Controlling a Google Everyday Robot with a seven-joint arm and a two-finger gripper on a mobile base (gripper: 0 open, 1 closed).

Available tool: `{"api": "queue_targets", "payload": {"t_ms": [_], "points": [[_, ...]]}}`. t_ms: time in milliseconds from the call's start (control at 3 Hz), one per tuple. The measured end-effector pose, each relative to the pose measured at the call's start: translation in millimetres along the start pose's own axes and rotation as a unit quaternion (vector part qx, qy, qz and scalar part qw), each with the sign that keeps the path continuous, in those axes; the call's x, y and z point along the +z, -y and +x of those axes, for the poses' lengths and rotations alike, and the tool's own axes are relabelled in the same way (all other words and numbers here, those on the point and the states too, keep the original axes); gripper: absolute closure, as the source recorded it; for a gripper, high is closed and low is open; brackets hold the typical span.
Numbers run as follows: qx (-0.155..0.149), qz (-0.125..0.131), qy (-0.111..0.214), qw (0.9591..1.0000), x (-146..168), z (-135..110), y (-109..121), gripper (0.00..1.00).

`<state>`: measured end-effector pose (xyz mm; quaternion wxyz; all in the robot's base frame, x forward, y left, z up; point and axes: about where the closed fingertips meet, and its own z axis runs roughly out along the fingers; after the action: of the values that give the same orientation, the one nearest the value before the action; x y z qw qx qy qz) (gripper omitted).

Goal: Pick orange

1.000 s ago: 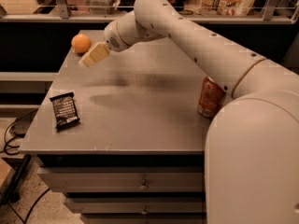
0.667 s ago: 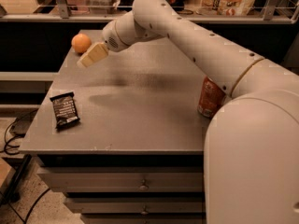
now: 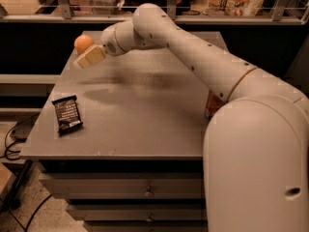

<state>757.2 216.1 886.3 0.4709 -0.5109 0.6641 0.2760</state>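
Because the task calls for the orange (image 3: 83,42), the arm (image 3: 193,52) is stretched across the bench (image 3: 145,124) toward the far left corner, where the fruit lies. The gripper (image 3: 88,57) sits just beside the orange, on its near right side and slightly lower in the camera view, tilted down and to the left. Contact between the two cannot be confirmed: the fruit's lower right edge meets the gripper's pale outline, and the view does not show whether one overlaps the other or they touch. Whether the gripper is released or clenched also cannot be told from this view, and no grasp on the fruit is evident.

This placement is judged to be an approach position. The orange looks to be resting on the bench, close to the edge, so a sideways push could roll it off.

The orange is a small ball with a smooth, matte, evenly coloured skin. It is the brightest item on the grey bench.

A dark snack packet (image 3: 67,113) lies flat near the front left, well apart from the fruit. A red soda can (image 3: 211,105) stands at the right, mostly hidden behind the arm.
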Motion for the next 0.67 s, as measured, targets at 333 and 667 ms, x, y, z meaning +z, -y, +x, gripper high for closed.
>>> {"api": "queue_targets", "payload": {"t_ms": [333,667], "points": [[0.006,0.009,0.013,0.9998,16.3,-0.5,3.6,0.0],[0.018,0.025,0.023,0.9993,30.4,-1.0,9.0,0.0]]}}
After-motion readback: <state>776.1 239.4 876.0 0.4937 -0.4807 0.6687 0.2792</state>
